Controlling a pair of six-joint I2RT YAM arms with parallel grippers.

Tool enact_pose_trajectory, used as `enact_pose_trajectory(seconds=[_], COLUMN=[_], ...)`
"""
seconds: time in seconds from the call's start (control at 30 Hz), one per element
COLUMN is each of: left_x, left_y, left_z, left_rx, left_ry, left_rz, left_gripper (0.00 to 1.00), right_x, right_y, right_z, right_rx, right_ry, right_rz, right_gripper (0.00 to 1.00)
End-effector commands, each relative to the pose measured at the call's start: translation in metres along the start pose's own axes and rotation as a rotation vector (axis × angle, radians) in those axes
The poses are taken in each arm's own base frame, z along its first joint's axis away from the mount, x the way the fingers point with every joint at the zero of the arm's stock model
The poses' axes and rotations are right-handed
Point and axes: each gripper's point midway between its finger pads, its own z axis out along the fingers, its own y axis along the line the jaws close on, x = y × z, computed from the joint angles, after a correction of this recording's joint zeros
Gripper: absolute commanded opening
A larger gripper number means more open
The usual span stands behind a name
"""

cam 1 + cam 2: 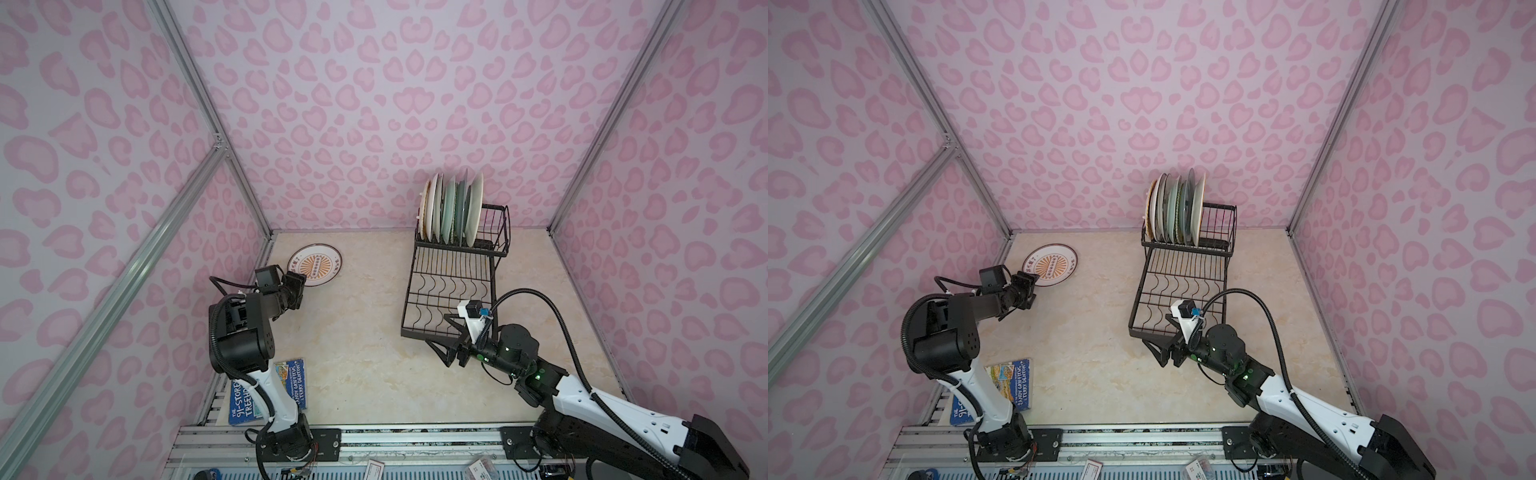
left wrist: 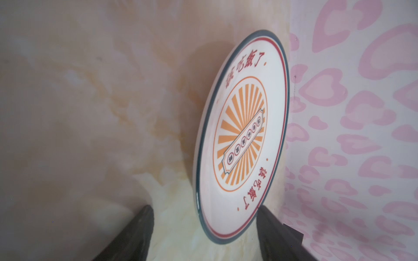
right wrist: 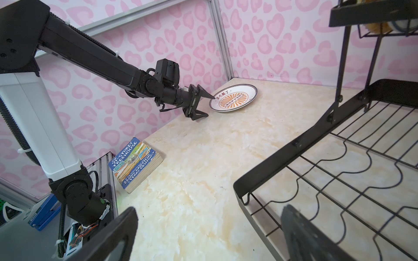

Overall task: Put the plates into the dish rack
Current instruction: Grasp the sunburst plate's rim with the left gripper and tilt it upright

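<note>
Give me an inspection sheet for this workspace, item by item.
Surface: marble-look tabletop, no spills seen.
Job's things: sunburst plate lies flat near the back left corner; several plates stand on edge in the dish rack's raised tier, none on its lower tier.
Clutter: blue book at the near left edge.
Grippers: left gripper open, jaws astride the sunburst plate's near rim; right gripper open at the rack's near corner, holding nothing.
Cables: black conduit arcs by the rack's near right corner, touching no plate.
Surroundings: pink heart-print walls, aluminium frame posts.
</note>
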Motion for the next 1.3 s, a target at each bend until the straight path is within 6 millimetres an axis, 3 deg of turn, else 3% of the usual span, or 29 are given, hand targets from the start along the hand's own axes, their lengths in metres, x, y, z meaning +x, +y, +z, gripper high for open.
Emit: enact_pose_trajectory(seconds=[0.0,0.57,0.73,0.9,1.03,1.1,1.27], left_x=[0.001,-0.001,-0.003,-0.007,-0.006,-0.004,0.006], left_y=[0.009,0.035,0.033,0.001,-0.038,-0.059,-0.088], left_z=[0.009,0.038,0.049,0.049,0.021,-0.004,-0.075], left_rx=[-0.033,-0.111,-0.09,0.044,0.179,0.219,0.249], left_ry=[0.017,0.042,0.054,0.059,0.054,0.049,-0.007], left_rz=[-0.003,-0.065,-0.082,-0.053,-0.041,-0.016,0.038], left_gripper=[0.74,0.57,0.39,0.06,0.04,0.04,0.04], right_x=[-0.005,-0.005,-0.003,-0.004,-0.003,-0.003,-0.003], right_y=[0.004,0.002,0.0,0.0,-0.004,-0.007,-0.011], right_z=[0.002,0.001,0.0,-0.001,-0.002,-0.004,-0.006], right_rx=[-0.015,0.005,0.016,0.016,0.034,0.05,0.072], right_ry=[-0.018,-0.021,-0.019,-0.024,-0.04,-0.049,-0.067], right_rz=[-0.022,-0.037,-0.041,-0.042,-0.048,-0.053,-0.066], right_gripper=[0.98,0.98,0.98,0.98,0.98,0.98,0.98])
